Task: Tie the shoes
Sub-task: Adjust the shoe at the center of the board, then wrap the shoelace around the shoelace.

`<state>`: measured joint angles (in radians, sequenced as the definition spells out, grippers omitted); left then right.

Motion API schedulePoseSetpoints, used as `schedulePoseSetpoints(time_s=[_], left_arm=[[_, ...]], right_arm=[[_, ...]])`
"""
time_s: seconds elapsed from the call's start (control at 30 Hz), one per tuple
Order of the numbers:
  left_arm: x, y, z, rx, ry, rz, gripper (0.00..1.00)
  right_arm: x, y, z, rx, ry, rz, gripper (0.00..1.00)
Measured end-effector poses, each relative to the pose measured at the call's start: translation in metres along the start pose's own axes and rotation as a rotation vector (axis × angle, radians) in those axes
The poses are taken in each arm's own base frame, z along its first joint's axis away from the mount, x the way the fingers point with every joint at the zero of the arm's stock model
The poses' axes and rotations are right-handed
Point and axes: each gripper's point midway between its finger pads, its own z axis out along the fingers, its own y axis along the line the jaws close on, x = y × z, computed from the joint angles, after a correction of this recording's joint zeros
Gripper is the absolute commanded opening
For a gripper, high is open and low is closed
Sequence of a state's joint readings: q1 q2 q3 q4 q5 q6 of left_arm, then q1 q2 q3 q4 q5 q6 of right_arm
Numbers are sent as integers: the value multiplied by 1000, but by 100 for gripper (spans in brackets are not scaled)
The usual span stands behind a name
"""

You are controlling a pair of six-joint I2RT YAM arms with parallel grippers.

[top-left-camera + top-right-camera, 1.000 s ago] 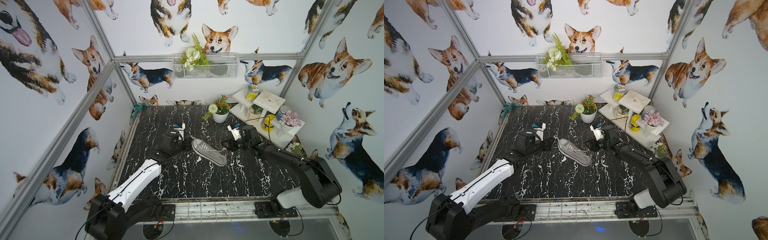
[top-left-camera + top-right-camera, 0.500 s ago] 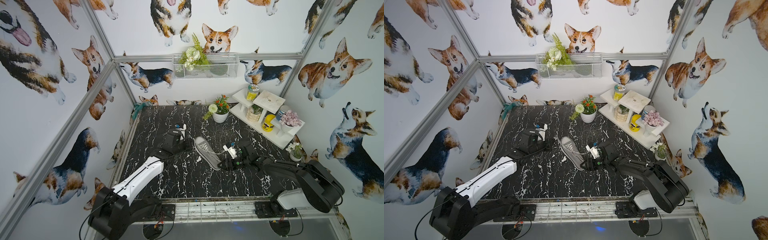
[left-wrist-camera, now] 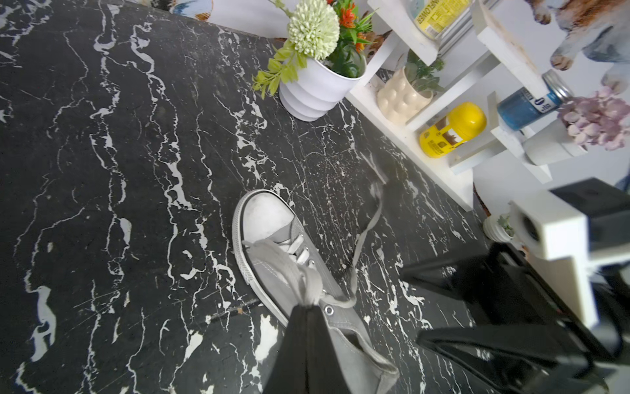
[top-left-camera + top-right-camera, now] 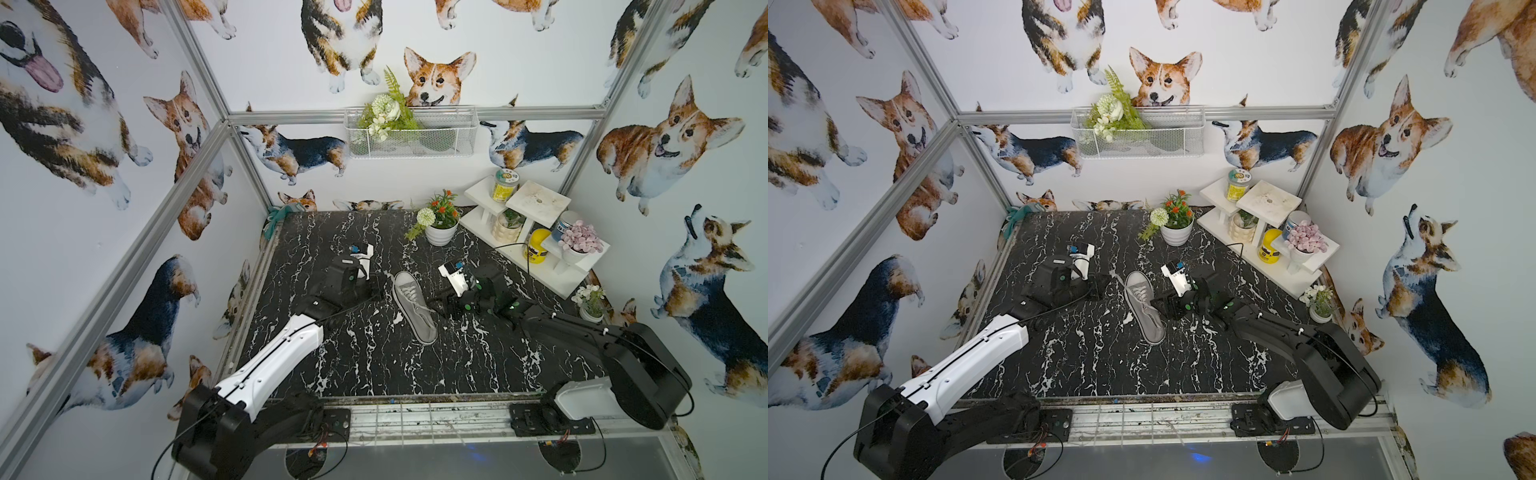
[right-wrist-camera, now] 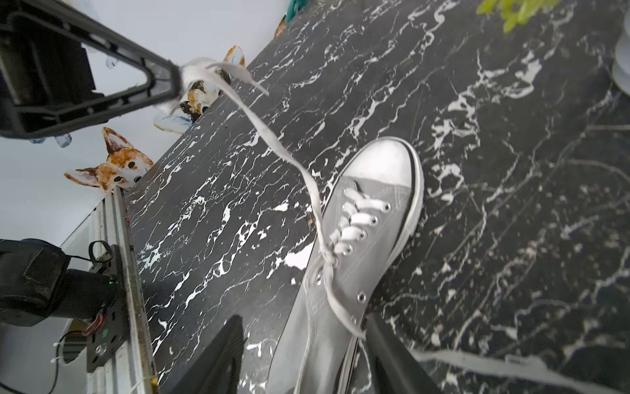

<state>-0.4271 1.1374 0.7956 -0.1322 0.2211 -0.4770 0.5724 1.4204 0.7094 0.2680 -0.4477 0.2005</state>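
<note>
Only wrist cams show L gripper (image 5: 174, 81) pinching lace (image 5: 283, 153); R gripper (image 5: 303, 320) jaws apart near sneaker (image 5: 375, 191).

We are logging the grey sneaker (image 4: 413, 307) lying sole-down mid-table, white toe pointing far, white laces (image 5: 328, 255) crossed once, unbowed.

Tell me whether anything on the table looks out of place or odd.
The shoe lies slanted with no bow in its laces. One lace is stretched off the shoe, pinched in the shut left gripper; the other lace trails loose across the table. Nothing looks spilled or damaged.
</note>
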Motion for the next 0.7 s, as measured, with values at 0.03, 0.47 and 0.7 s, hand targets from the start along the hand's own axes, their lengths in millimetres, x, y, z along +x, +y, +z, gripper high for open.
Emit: schedulePoseSetpoints(time_s=[0.03, 0.47, 0.7], left_arm=[[1, -2, -1, 10, 5, 0, 0], [-2, -23, -17, 93, 22, -2, 0], [-2, -25, -19, 99, 24, -1, 0]], right_arm=[[-4, 1, 7, -14, -6, -24, 59], [-2, 10, 59, -155, -30, -154, 46], [-5, 11, 78, -184, -43, -173, 35]])
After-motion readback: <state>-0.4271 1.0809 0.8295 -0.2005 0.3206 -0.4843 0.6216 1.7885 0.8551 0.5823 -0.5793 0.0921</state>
